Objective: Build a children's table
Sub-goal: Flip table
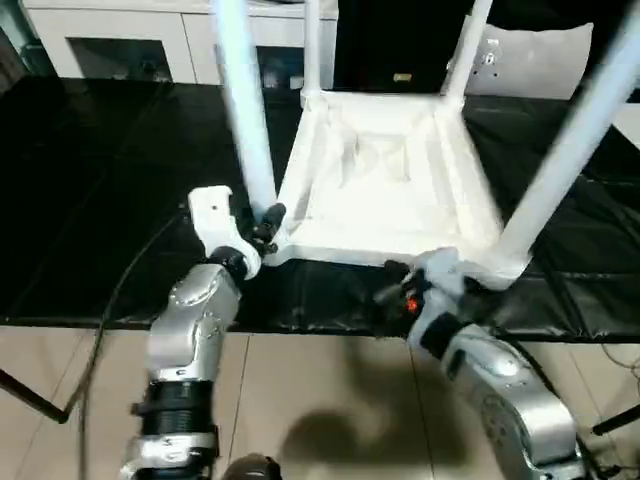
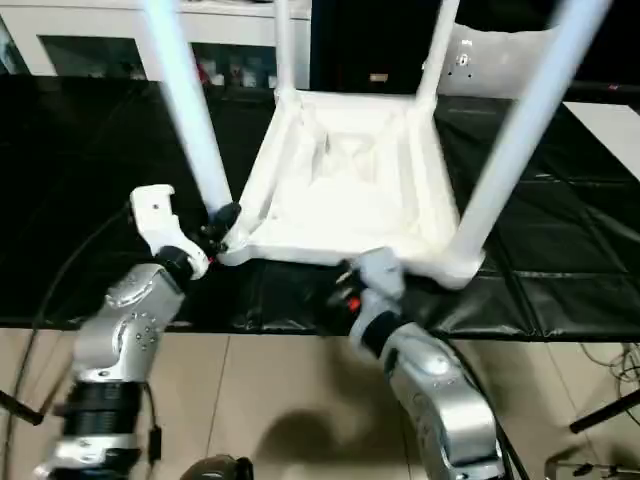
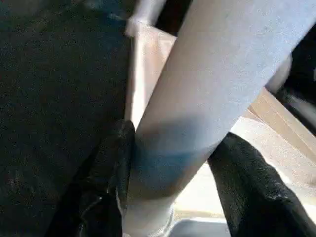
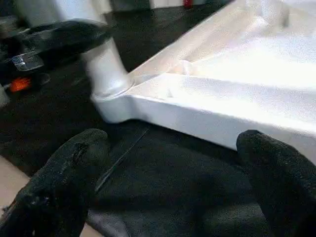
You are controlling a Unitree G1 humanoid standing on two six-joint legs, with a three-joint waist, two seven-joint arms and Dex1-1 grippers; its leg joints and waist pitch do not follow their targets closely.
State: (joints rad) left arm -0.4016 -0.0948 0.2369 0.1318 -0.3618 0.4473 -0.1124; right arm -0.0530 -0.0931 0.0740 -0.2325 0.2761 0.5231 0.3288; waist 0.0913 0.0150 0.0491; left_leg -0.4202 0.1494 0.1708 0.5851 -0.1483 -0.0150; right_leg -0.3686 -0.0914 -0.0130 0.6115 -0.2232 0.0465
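The children's table lies upside down on the black-covered bench, its white tabletop (image 1: 385,190) showing the ribbed underside. Four white tube legs stand in the corner sockets, rising toward me. My left gripper (image 1: 268,222) is shut on the near-left leg (image 1: 245,110) just above its socket. In the left wrist view, a black finger (image 3: 106,173) presses each side of that leg (image 3: 212,84). My right gripper (image 1: 395,285) is open in front of the tabletop's near edge, close to the near-right leg (image 1: 570,150). Its fingers (image 4: 64,182) stand wide apart with nothing between them.
White cabinets (image 1: 120,40) with dark openings stand behind the bench. The black cover (image 1: 90,200) reaches the bench's front edge, with tiled floor below. A dark cable (image 1: 100,330) hangs off the front left.
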